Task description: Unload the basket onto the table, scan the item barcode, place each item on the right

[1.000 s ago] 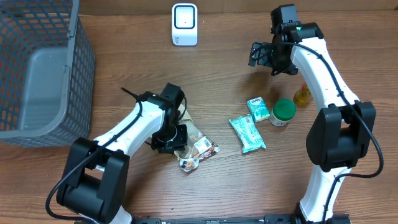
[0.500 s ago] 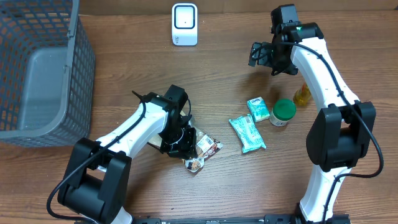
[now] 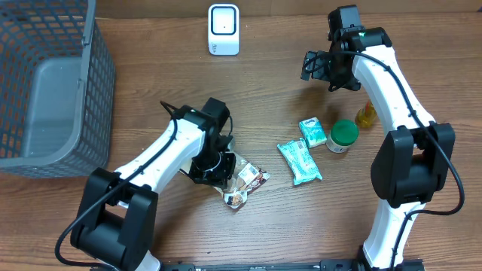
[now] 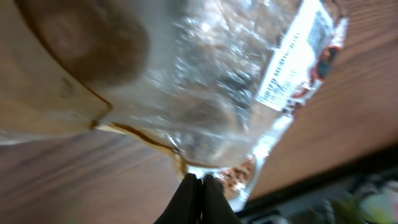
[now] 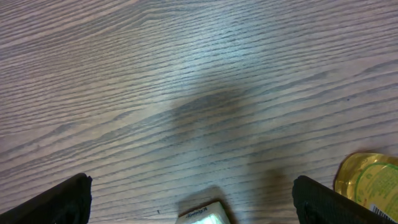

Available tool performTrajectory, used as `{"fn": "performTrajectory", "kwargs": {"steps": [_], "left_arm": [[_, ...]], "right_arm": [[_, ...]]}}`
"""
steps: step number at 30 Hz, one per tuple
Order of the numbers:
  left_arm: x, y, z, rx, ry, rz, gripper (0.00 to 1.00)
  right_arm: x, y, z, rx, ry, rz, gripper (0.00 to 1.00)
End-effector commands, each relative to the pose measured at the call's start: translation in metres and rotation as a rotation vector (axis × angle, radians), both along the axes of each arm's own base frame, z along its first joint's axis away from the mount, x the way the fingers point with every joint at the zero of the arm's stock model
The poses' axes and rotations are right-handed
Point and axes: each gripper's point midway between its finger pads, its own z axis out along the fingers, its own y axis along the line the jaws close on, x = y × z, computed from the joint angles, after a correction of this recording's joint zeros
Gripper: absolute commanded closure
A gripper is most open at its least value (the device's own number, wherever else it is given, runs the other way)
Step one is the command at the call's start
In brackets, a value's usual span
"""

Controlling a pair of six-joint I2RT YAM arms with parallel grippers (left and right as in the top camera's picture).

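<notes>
On brown wooden worktop (image 3: 151, 83), well below white box-shaped scanner (image 3: 224, 29): left hand (image 3: 213, 167) pinched fully shut on edge of clear crinkly snack bag with white label (image 3: 245, 181), bag spreading out from fingertips. Beside scanner, well apart: right hand (image 3: 315, 66) spread wide, holding nothing.

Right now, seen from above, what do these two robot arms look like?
The left arm and right arm look alike: smooth white links, chunky black rounded joints, a thin black cable along each. The left gripper and right gripper are black, two-fingered. A small green light glows near the right wrist.
</notes>
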Motion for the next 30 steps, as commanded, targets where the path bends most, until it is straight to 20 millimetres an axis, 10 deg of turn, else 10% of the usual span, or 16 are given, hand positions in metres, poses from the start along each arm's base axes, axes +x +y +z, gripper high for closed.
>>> {"fn": "performTrajectory", "kwargs": {"steps": [1,30], "left_arm": [[0.014,0.012,-0.005,0.094,-0.086,-0.064,0.96],[0.023,-0.008,-0.014,0.065,-0.156,-0.057,0.96]], "right_arm": [[0.004,0.000,0.018,-0.008,-0.047,0.006,0.00],[0.004,0.000,0.018,-0.008,-0.047,0.006,0.00]]}}
